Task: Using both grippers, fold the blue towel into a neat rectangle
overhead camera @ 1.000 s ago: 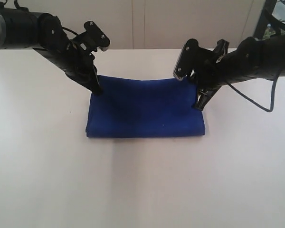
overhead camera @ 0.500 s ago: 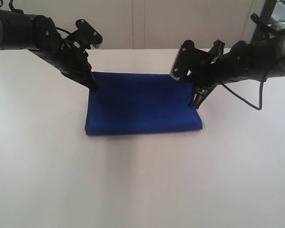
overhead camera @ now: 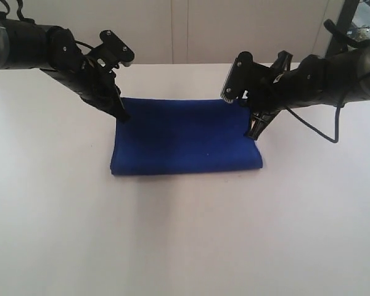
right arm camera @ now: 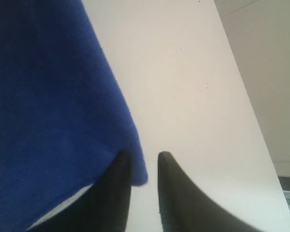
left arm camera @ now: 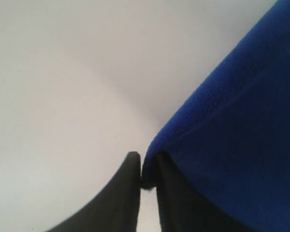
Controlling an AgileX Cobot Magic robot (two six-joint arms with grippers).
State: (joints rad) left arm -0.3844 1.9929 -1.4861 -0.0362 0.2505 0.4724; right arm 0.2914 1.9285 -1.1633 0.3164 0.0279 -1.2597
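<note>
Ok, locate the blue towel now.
Exterior view: the blue towel lies folded centrally on the white table, left gripper and right gripper at its ends.

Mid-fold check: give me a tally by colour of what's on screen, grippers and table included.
Blue: 1, the blue towel
Black: 2, the left gripper and the right gripper
White: 1, the table
Total: 4
</note>
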